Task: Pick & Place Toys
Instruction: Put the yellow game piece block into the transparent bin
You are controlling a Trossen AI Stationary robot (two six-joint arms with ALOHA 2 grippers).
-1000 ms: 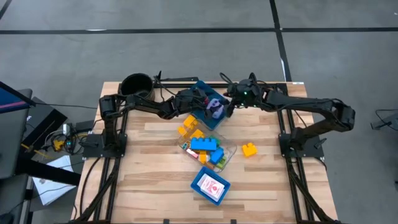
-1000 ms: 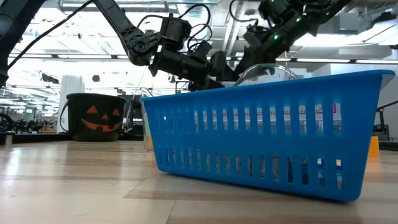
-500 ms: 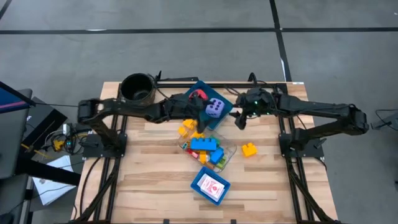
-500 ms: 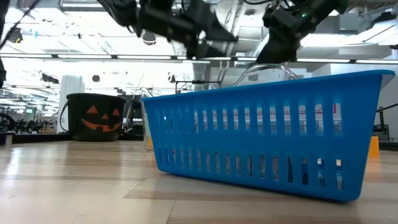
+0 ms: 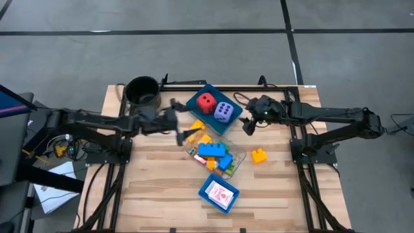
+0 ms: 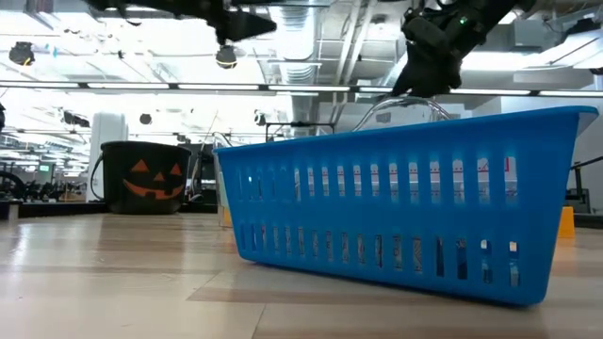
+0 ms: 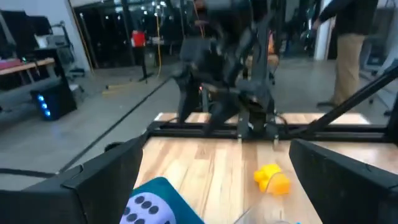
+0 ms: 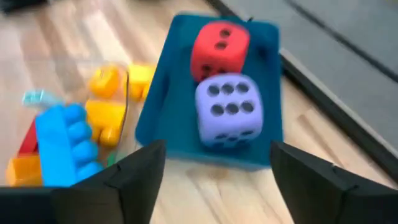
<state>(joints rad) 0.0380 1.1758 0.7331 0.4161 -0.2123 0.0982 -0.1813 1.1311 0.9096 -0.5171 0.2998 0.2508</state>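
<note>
Both arms have pulled back from the far blue tray (image 5: pixel 208 94) since a second ago, and now the two dice sit in it where everyone can see them. The left arm has swung far out to its own side.

Going from left to right: the dark round pot (image 5: pixel 143 91) stands at the far left corner of the table (image 5: pixel 155 175). Near it, the left gripper (image 5: pixel 174 118) hangs over the wood with its fingers spread wide and nothing in them. Just beside it lie some yellow bricks (image 5: pixel 196 132).

Next comes the far blue tray. The red die (image 5: pixel 206 102) and the lavender die (image 5: pixel 224 112) sit in it side by side, touching. In front of the tray is a heap of bricks with a big blue brick (image 5: pixel 213 150) on top. Closer to the near edge is another blue tray (image 5: pixel 218 193) with a white card (image 5: pixel 220 194) with red print in it.

To the right of the dice, the right gripper (image 5: pixel 250 122) floats above the table. Its fingers are apart and hold nothing. One more yellow brick (image 5: pixel 259 155) lies alone on the wood near it.
</note>
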